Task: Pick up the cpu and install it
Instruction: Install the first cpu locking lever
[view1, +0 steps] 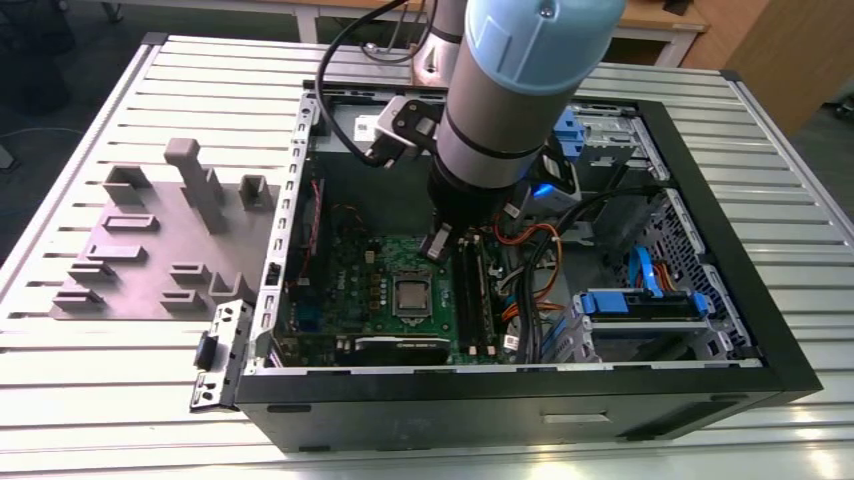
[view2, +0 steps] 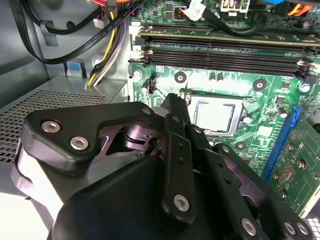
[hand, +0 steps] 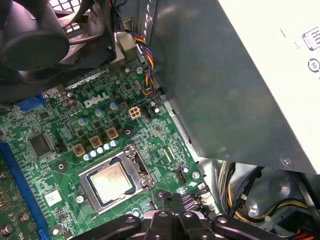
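The cpu (view1: 411, 294) (view2: 214, 115) (hand: 112, 178) is a small square chip with a silver top, lying flat inside the metal socket frame (hand: 137, 160) on the green motherboard (view1: 367, 290) of the open computer case. My gripper (view1: 441, 243) (view2: 172, 100) (hand: 176, 201) hangs inside the case just above the board. It is beside the socket and apart from the cpu. Its fingers look shut, with nothing between them. In the exterior view the gripper is a little above and toward the right of the chip.
A big grey box with a white label (hand: 240, 75) stands close beside the socket. Memory slots (view2: 225, 55), bundled cables (view2: 105, 55) and a black fan (hand: 35, 40) crowd the board. A grey fixture tray (view1: 147, 250) lies on the slatted table at the exterior view's left.
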